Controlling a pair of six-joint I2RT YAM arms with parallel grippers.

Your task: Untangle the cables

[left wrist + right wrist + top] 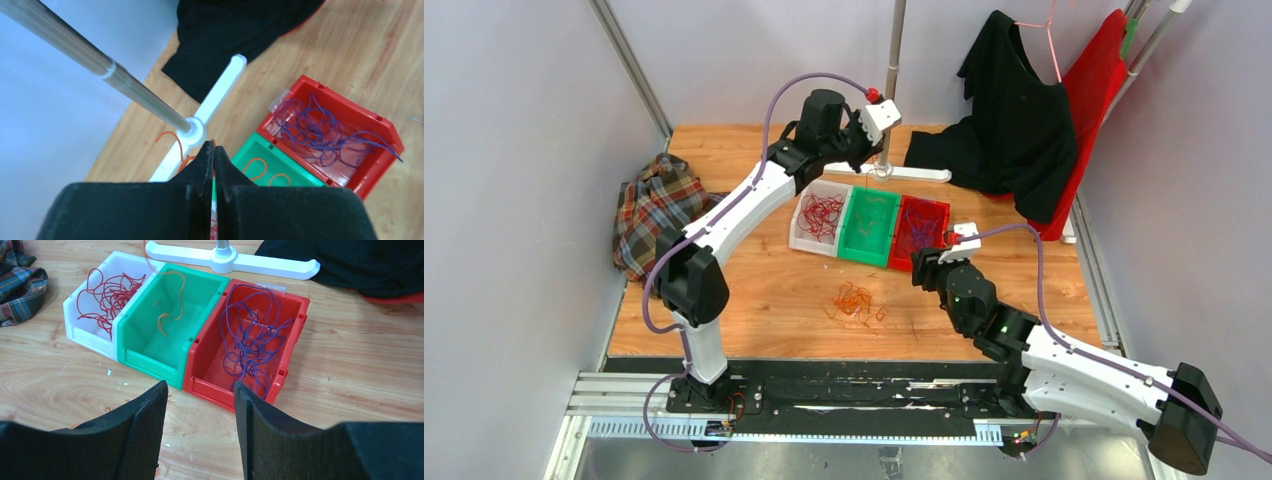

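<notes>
Left fingers (201, 172) pinched together, far forward; right fingers (145, 430) parted, tilted downward.

Before the right gripper (200, 386), red wires (107, 292) are lying in a white bin (80, 332), orange wires (167, 320) in a green bin (150, 357), purple wires (252, 340) in a red bin (295, 320).

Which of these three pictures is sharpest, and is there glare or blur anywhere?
Right wrist view: sharpest, purple wires crisp, light even. Left wrist view: a glare streak on the metal pole; the left gripper pinching an orange cable looks dark and soft. Top view: even light, faint shadows; the loose clump too fine to resolve.
</notes>
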